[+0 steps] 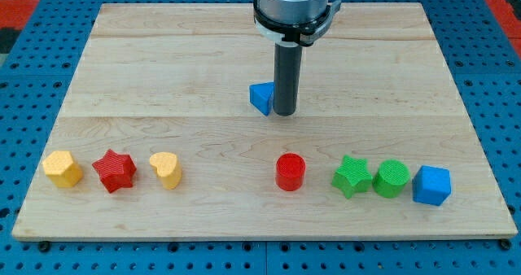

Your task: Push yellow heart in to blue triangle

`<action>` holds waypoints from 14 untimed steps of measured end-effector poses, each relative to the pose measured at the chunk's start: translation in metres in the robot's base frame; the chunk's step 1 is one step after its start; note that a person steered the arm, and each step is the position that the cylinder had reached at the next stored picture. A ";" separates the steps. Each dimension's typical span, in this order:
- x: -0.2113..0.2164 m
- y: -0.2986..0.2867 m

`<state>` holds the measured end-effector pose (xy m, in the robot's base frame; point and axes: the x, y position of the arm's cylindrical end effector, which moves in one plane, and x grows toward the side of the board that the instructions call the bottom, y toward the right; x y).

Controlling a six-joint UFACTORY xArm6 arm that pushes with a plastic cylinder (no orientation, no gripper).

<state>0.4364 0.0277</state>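
Bench (pixel 163 63): pale wooden board, eight blocks on it. Tool: plain rod with no jaws to part or close, so it holds nothing; my tip (pixel 284 113) stands near the board's middle, touching or just beside the blue triangle (pixel 260 98) on that block's right in the view. Yellow heart (pixel 166 170): bottom row, toward the view's left, well apart from the tip and from the triangle. Step in hand, as judged: bring the tip round to the heart's lower-left side, then push up and to the view's right on a straight line to the triangle, keeping contact centred so the heart does not spin off. Leave the triangle undisturbed when departing. Neighbours: red star (pixel 114 171) just left of the heart, yellow hexagon-like block (pixel 63 168) beyond it; the approach must slip in without nudging the star. Red cylinder (pixel 290 172), green star (pixel 352 176), green cylinder (pixel 391 179) and blue cube (pixel 431 185) lie along the bottom right, off the push line. Path between heart and triangle holds no blocks.
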 end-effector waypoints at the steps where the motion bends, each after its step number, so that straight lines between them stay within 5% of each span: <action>1: 0.005 -0.021; 3: 0.011 -0.038; 6: 0.136 -0.109; 7: 0.143 -0.149; 11: 0.077 -0.183; 13: 0.018 -0.144; 14: 0.037 -0.141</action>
<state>0.4731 -0.1132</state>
